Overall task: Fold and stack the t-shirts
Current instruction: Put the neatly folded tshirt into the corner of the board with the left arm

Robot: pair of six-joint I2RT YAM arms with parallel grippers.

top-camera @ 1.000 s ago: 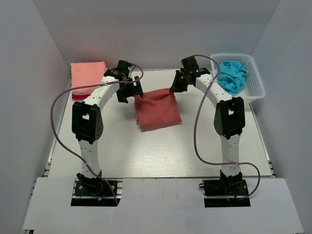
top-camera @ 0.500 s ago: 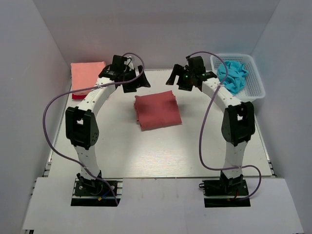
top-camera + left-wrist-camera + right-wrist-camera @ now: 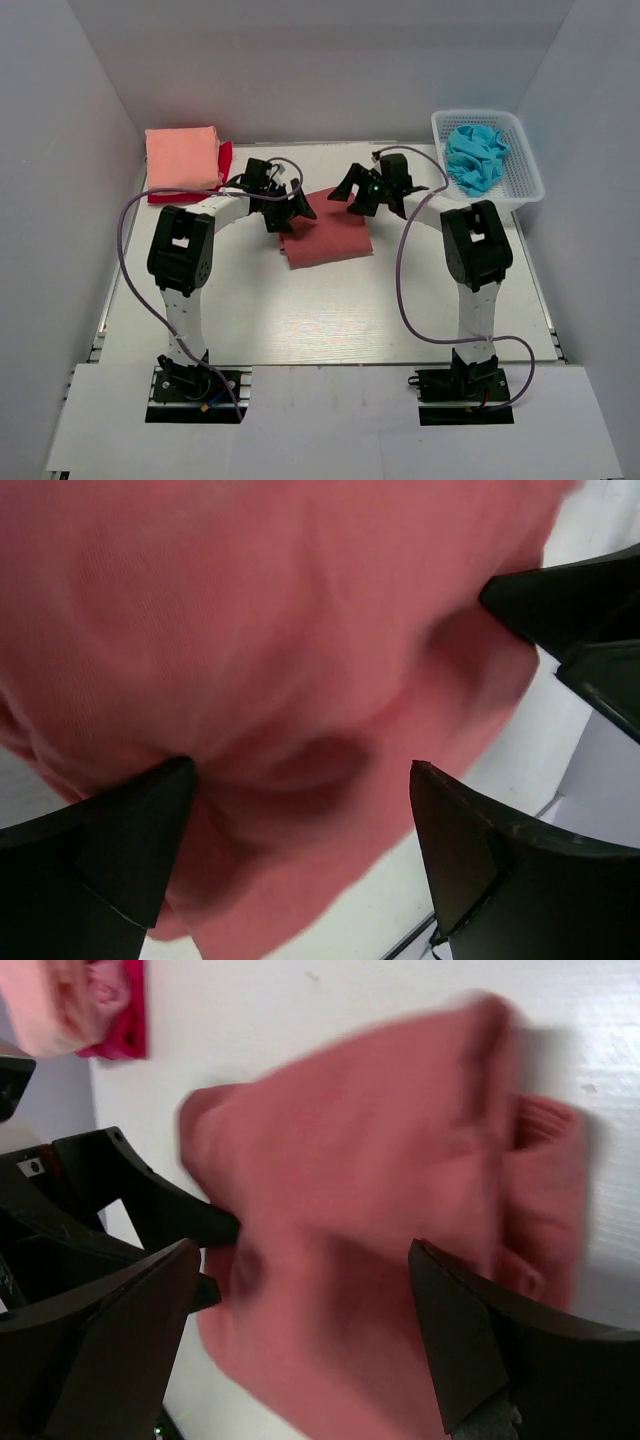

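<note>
From above, you had both arms reaching in over the folded brick-red t-shirt (image 3: pixel 330 238), which lay flat near the middle of the desk (image 3: pixel 330 320). The left fingers (image 3: pixel 278 214) stood apart at the shirt's far-left corner, and the right fingers (image 3: pixel 348 188) stood apart at its far edge; neither pair held cloth. At the far-left corner of the desk, the salmon-pink t-shirt (image 3: pixel 182 157) sat folded on top of the bright red t-shirt (image 3: pixel 224 160), close beside the left arm. At the far right, a white mesh basket (image 3: pixel 524 178) held a crumpled blue cloth (image 3: pixel 476 155). Purple cables (image 3: pixel 124 240) looped off each arm, the left one crossing over the near edge of the salmon-pink and bright red t-shirts.

On your left wrist camera, the left fingers (image 3: pixel 110 860) were spread wide just over the brick-red t-shirt (image 3: pixel 250 630), which filled most of the picture with soft folds. The tips of the right fingers (image 3: pixel 570 610) crowded in at the upper right, close beside the shirt's edge, with bare desk (image 3: pixel 380 900) beyond.

On your right wrist camera, the right fingers (image 3: pixel 480 1350) were likewise wide apart above the brick-red t-shirt (image 3: pixel 380 1190), blurred. The left fingers (image 3: pixel 140 1200) stood at the shirt's opposite edge, touching or nearly so. The salmon-pink t-shirt (image 3: pixel 55 1000) and bright red t-shirt (image 3: pixel 125 1020) showed in the upper-left corner across white desk (image 3: pixel 330 1000).
</note>
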